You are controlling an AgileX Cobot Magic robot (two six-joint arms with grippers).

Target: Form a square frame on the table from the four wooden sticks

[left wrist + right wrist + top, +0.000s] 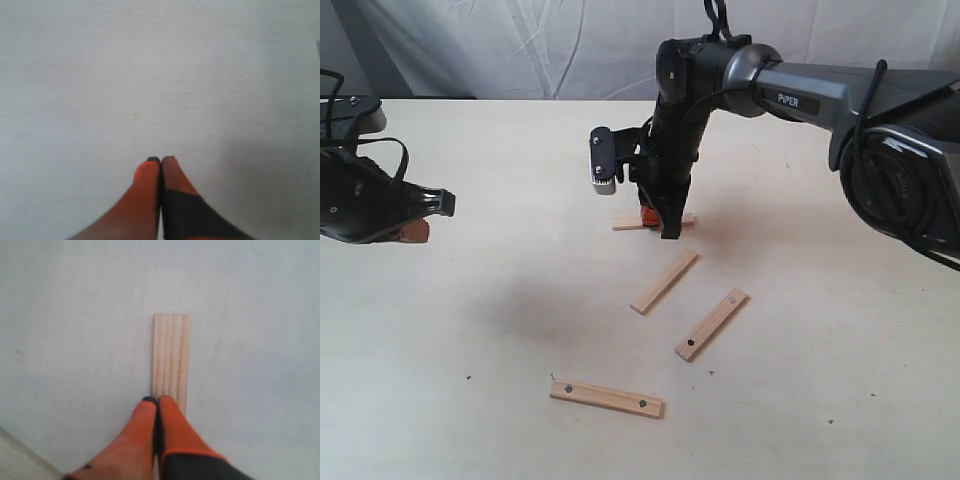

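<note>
Pale-wood stick (pixel 171 355) is touched by the right gripper (pixel 157 400), jaws closed and empty, and is best slid flat; the left gripper (pixel 161 160) is likewise closed, empty.

A wide pale cream matte tabletop (pixel 470 300) fills most of the exterior view, running from the near edge to a straight far edge; its surface is plain and unglossed, marked only by a few tiny dark specks (pixel 468 378) scattered well apart; a soft grey shadow (pixel 550 300) with blurred edges lies near its middle. Behind the far edge hangs a wrinkled grey-white cloth backdrop (pixel 520 50), creased in long folds that fan outward; a darker grey strip (pixel 332 45) shows at its far left. The light is even and diffuse, without glare; in both wrist views the same tabletop looks cooler, almost grey-white.
</note>
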